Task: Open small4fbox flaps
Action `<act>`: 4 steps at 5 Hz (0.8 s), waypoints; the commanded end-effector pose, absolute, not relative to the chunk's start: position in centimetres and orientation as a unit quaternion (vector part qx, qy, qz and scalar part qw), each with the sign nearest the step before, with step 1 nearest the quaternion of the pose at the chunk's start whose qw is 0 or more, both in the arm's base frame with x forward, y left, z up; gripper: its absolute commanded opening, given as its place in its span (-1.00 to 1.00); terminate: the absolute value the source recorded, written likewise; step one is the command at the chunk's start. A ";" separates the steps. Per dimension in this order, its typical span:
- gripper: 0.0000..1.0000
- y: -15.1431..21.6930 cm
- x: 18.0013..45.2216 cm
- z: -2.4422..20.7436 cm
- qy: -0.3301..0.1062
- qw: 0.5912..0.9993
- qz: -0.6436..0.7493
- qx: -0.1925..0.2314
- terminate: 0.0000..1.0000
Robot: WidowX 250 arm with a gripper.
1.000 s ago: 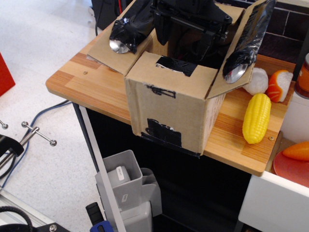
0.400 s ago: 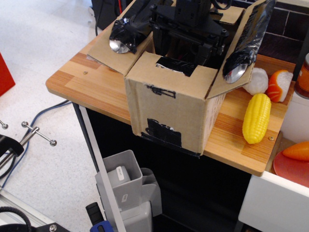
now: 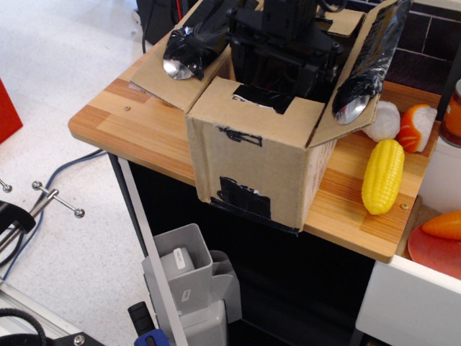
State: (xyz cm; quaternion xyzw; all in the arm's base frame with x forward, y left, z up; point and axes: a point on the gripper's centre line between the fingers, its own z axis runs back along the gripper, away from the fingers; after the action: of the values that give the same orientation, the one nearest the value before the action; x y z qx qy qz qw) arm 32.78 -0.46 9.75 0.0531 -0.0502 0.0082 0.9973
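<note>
The small4fbox [image 3: 252, 158] is a brown cardboard box with black tape patches, standing at the front edge of a wooden table [image 3: 122, 119]. The left flap [image 3: 162, 79] lies folded outward, with a glossy black strip and a silver round. The right flap [image 3: 364, 65] stands up and leans outward with the same strip and round. The front flap [image 3: 241, 101] lies roughly level over the opening. The back flap [image 3: 347, 20] shows behind the arm. My black gripper [image 3: 284, 54] reaches down into the opening behind the front flap. Its fingertips are hidden.
A yellow toy corn [image 3: 382, 176] lies right of the box, with a white ball [image 3: 385, 120] and an orange-white toy [image 3: 416, 127] behind it. An orange plate [image 3: 432, 252] sits lower right. A grey bin [image 3: 187, 277] stands under the table.
My gripper has shifted slightly lower into the box opening. The flaps and box have not visibly moved.
</note>
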 end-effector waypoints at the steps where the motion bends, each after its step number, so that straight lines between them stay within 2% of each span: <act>1: 1.00 -1.0 32.0 10.8 -0.063 0.997 0.021 0.051 -1.00; 2: 1.00 -1.4 31.9 11.3 -0.055 0.997 0.023 0.051 -1.00; 4: 1.00 -2.5 31.2 14.6 -0.036 0.996 0.031 0.073 -1.00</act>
State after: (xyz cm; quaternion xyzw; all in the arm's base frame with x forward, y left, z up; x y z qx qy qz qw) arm 30.70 -2.56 12.75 0.0777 0.0027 0.0313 0.9965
